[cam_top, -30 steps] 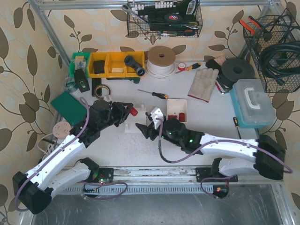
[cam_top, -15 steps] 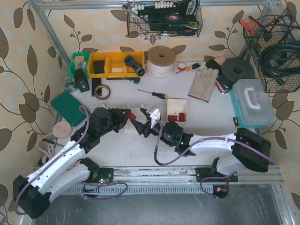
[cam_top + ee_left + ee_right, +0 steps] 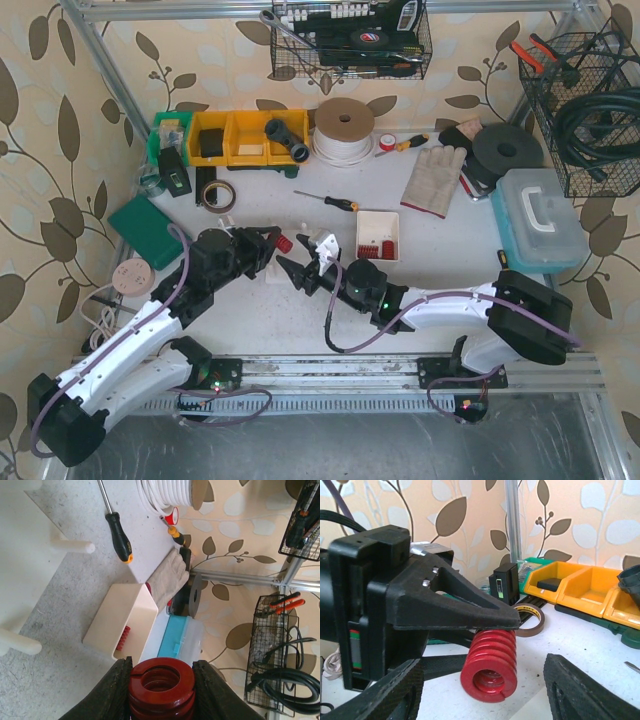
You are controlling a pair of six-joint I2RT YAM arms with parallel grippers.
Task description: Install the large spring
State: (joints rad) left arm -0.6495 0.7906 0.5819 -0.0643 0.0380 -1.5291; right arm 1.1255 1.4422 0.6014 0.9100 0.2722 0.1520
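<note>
Red coils of the large spring (image 3: 161,684) sit clamped between the fingers of my left gripper (image 3: 270,243), near the table's centre. Just to its right is my right gripper (image 3: 303,266), jaws spread and empty. The white fixture (image 3: 25,555) with its pegs (image 3: 75,546) lies close by. To do this well, I judge I should line the spring's bore up with a peg, keep its axis true, and slide it on without tilting. My right could steady the fixture.

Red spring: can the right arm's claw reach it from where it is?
Probably yes. The red spring is pinched in the left gripper, and the right gripper is open and pointed straight at it with nothing between them. The left fingers cover its sides, though.
</note>
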